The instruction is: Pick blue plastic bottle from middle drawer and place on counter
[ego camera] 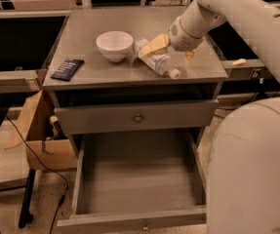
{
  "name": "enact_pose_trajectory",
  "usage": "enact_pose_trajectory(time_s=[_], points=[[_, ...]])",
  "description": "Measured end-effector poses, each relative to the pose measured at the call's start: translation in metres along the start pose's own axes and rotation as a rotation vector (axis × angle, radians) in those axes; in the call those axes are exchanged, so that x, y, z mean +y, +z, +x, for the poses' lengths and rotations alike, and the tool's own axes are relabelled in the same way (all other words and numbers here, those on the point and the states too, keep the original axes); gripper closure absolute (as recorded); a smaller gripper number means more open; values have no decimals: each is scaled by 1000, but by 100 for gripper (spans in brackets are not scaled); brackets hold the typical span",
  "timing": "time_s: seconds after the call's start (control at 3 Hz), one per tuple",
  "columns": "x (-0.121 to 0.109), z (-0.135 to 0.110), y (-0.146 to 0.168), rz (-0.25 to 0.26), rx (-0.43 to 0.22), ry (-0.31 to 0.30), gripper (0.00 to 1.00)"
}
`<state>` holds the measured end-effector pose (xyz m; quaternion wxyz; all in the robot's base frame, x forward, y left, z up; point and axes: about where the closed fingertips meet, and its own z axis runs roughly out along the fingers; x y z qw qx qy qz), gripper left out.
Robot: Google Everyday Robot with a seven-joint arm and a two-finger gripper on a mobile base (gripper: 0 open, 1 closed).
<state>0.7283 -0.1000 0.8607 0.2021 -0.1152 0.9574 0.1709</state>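
The blue plastic bottle (155, 61) lies on its side on the counter (100, 74), white cap toward the front right, its base touching the white bowl. My gripper (172, 51) hovers just above the bottle's rear part with its yellowish fingers (154, 45) spread, holding nothing. The middle drawer (139, 179) is pulled out below and is empty inside.
A white bowl (114, 45) stands left of the bottle. A dark flat packet (67, 68) lies at the counter's front left corner. The upper drawer (138, 117) is closed. A cardboard box (37, 130) sits on the floor at left. My arm's white body (256, 169) fills the right side.
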Motion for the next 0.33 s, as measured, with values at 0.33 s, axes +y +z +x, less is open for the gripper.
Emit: enact_pose_trajectory(time_s=[0.33], points=[[0,0,0,0,0,0,0]])
